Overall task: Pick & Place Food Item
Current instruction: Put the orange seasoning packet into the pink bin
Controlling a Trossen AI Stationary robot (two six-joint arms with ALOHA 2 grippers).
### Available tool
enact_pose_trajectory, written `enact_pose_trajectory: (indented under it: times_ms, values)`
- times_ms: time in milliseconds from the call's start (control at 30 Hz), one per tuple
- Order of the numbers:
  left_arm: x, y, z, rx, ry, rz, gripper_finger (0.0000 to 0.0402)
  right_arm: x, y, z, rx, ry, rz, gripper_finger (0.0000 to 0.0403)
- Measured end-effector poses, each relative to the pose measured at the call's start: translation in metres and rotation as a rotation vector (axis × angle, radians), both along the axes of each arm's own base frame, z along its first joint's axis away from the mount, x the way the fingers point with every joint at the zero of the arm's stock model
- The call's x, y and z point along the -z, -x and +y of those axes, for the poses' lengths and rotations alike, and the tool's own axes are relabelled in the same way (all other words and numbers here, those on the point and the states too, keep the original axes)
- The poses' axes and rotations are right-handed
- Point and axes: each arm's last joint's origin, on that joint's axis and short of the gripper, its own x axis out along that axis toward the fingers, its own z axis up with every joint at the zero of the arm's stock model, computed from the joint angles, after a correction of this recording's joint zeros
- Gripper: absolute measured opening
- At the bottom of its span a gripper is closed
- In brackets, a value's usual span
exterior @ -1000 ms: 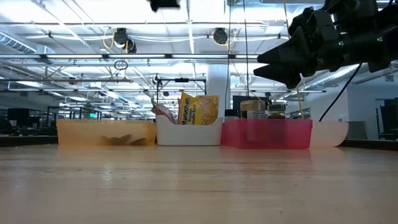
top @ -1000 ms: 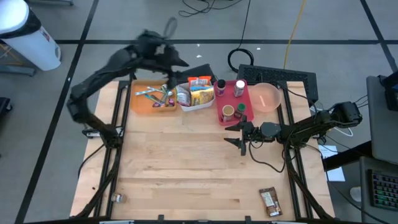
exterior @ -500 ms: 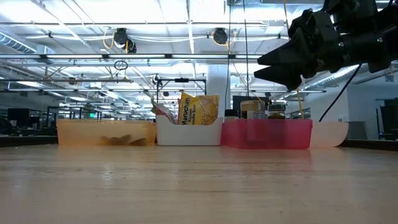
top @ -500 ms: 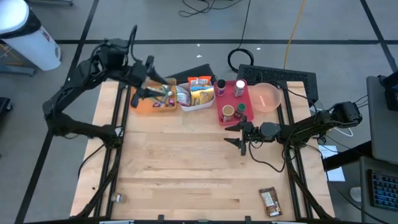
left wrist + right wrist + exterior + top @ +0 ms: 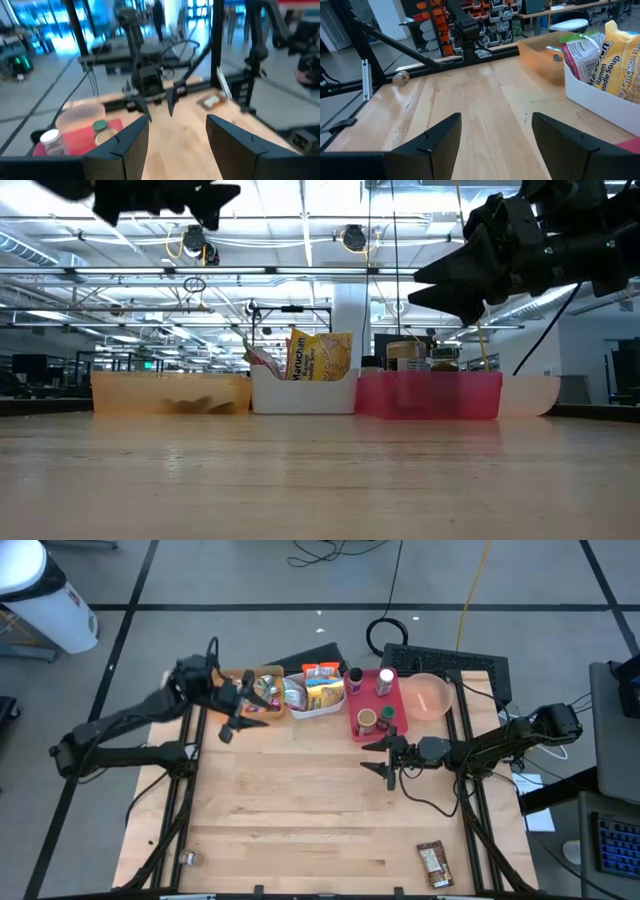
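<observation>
We note the left gripper (image 5: pixel 243 716) has swung back from beyond the orange bin (image 5: pixel 262 700) to its front edge, fingers open, empty. Right gripper (image 5: pixel 383 756) unchanged, hovering open before the red bin (image 5: pixel 372 705). Only the high and left wrist views show the snack bar (image 5: pixel 433 864) lying at the tabletop's (image 5: pixel 300 810) near right corner.

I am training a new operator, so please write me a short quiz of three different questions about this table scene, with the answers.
1. True or false: the right gripper holds a food item.
2. Which bin holds the yellow noodle packet: orange, white or red?
3. Where does the brown snack bar lie?

Key:
1. False; its fingers are open and hold nothing, like those of the left gripper.
2. The white bin, between the orange bin and the red bin.
3. Alone at the table's near right corner, away from the bins.
</observation>
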Motion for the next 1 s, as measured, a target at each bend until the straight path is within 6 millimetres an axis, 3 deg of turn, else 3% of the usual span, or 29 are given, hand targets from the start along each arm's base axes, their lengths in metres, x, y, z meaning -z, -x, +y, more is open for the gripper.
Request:
enact_pose_trajectory:
  times_ms: [233, 367, 533, 767, 867, 1000]
  values:
    - [0.057, -0.012, -0.01, 0.053, 0.108, -0.18, 0.0207, -0.001, 0.0, 0.0, -0.002, -0.002, -0.013, 0.0238]
    - [0.089, -0.022, -0.025, 0.122, 0.289, -0.127, 0.0207, -0.001, 0.0, 0.0, -0.001, -0.001, -0.009, 0.0238]
    - [0.118, -0.037, -0.052, 0.167, 0.388, -0.063, 0.0207, -0.004, 0.0, 0.0, 0.0, -0.004, -0.039, 0.0238]
    - [0.146, -0.062, -0.088, 0.023, 0.235, -0.071, 0.0207, -0.006, -0.001, 0.001, -0.026, -0.041, -0.068, 0.0238]
    - [0.152, -0.069, -0.098, -0.019, 0.182, -0.097, 0.0207, -0.006, -0.001, 0.004, -0.133, -0.113, -0.063, 0.0238]
    - [0.149, -0.081, -0.11, 0.004, 0.24, -0.1, 0.0207, -0.004, 0.001, 0.017, -0.334, -0.206, -0.023, 0.0238]
